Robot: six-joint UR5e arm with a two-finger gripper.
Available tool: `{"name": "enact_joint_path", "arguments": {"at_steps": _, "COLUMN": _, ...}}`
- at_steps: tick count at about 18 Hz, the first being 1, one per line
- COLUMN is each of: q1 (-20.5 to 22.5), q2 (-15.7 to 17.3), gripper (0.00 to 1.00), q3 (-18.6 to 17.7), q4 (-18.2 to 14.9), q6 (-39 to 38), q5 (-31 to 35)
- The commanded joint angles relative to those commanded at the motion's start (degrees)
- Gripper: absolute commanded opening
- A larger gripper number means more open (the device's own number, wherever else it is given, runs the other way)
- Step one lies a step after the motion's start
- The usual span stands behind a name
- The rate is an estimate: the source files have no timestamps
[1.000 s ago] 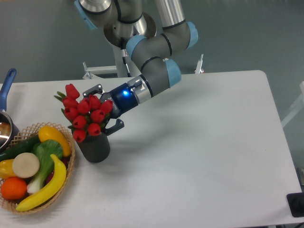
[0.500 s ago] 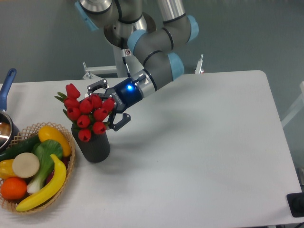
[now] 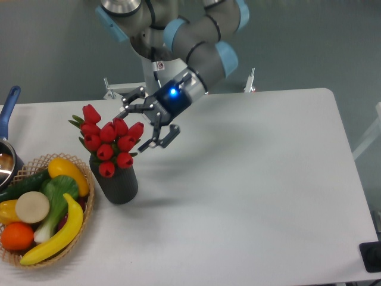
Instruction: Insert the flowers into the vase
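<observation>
The flowers (image 3: 109, 140), a bunch of red tulip buds with green leaves, stand in the mouth of the vase (image 3: 118, 185), a dark grey cylinder at the left of the table. Their stems are hidden inside it. My gripper (image 3: 143, 120) hangs just up and to the right of the buds, open, with nothing between its fingers. One finger (image 3: 132, 100) points left above the bunch. The other finger (image 3: 159, 138) sits lower, close to the rightmost bud.
A wicker basket (image 3: 83, 220) at the front left holds a banana (image 3: 58, 237), a leafy vegetable (image 3: 55, 199), an orange (image 3: 16, 236) and other produce. A pot with a blue handle (image 3: 7, 113) stands at the left edge. The arm's base (image 3: 152, 77) rises behind the table.
The gripper has let go of the flowers and pulled back up and to the right. The bunch stays in the vase, shifted slightly to the right.
</observation>
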Motion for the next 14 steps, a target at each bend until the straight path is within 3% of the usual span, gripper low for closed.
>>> {"name": "enact_joint_path", "arguments": {"at_steps": 3, "q1": 4.7, "q2": 1.1, "gripper": 1.00, "q3": 3.0, "q4": 0.0, "q6": -3.3, "q5": 4.5}}
{"name": "enact_joint_path", "arguments": {"at_steps": 6, "q1": 8.5, "q2": 0.1, "gripper": 1.00, "q3": 9.0, "q4": -0.5, "q6": -4.2, "q5": 8.3}}
{"name": "enact_joint_path", "arguments": {"at_steps": 7, "q1": 8.8, "q2": -2.1, "gripper": 1.00, "q3": 10.8, "q4": -0.6, "q6": -4.4, "q5": 8.7}}
{"name": "enact_joint_path", "arguments": {"at_steps": 9, "q1": 11.1, "q2": -10.9, "gripper": 1.00, "q3": 16.9, "q4": -0.4, "q6": -4.8, "q5": 12.7}}
{"name": "enact_joint_path", "arguments": {"at_steps": 10, "q1": 11.1, "q2": -13.3, "gripper": 1.00, "q3": 18.9, "q4": -0.4, "q6": -4.7, "q5": 14.1}}
{"name": "enact_joint_path", "arguments": {"at_steps": 12, "q1": 10.8, "q2": -15.5, "gripper": 1.00, "q3": 22.8, "q4": -0.7, "q6": -4.8, "q5": 19.0}}
{"name": "enact_joint_path", "arguments": {"at_steps": 14, "q1": 9.7, "q2": -18.3, "gripper": 1.00, "q3": 25.8, "q4": -0.8, "q6": -4.7, "q5": 31.7}}
